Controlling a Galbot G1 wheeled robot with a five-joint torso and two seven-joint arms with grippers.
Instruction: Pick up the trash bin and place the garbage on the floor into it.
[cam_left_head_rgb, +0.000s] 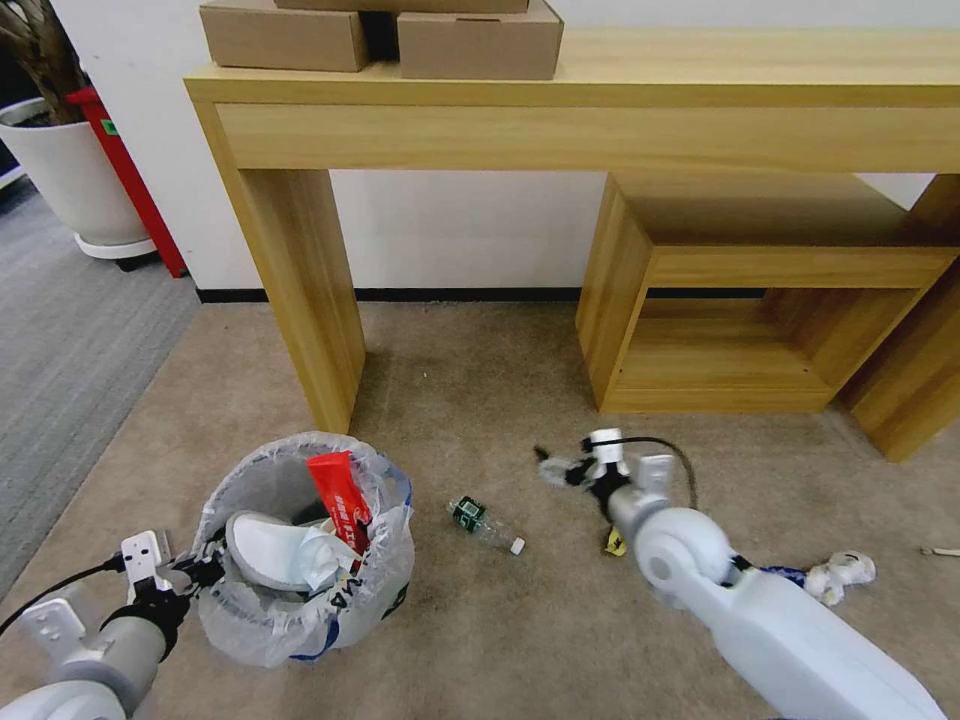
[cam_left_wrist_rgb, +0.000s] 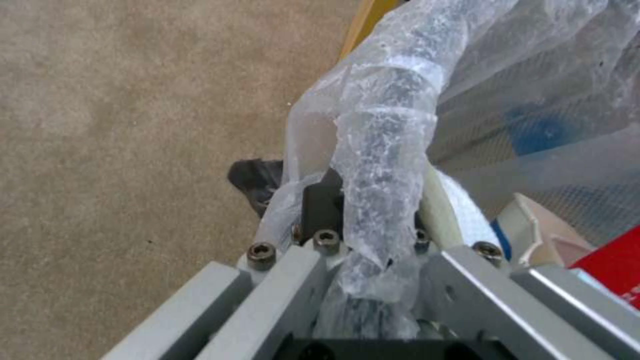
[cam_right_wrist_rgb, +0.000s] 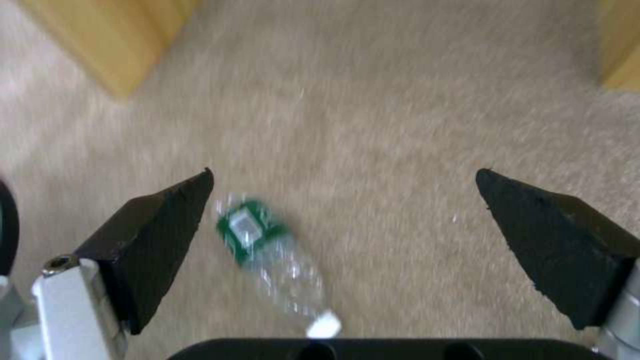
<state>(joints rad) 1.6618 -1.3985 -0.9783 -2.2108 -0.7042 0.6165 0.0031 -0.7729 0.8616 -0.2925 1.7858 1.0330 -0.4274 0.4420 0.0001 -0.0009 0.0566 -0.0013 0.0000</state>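
— Left claw (cam_left_wrist_rgb: 363, 235), where's it sitting?
— Your left claw is pinched on the bin (cam_left_head_rgb: 300, 545) rim, bag wrapped over the fingers; a slipper (cam_left_head_rgb: 270, 550) and red wrapper (cam_left_head_rgb: 340, 500) lie inside.
— And the right?
— Your right claw (cam_right_wrist_rgb: 343, 220) is spread wide above the floor (cam_left_head_rgb: 480, 640), a bottle (cam_right_wrist_rgb: 277, 260) lying below, nearer one finger.

A long light-wood desk (cam_left_head_rgb: 600, 95) stands against the white wall, carrying 3 brown cardboard boxes (cam_left_head_rgb: 480, 42). A white round plant pot (cam_left_head_rgb: 70, 175) sits beside a red board (cam_left_head_rgb: 130, 170) on grey ribbed carpet (cam_left_head_rgb: 70, 350).
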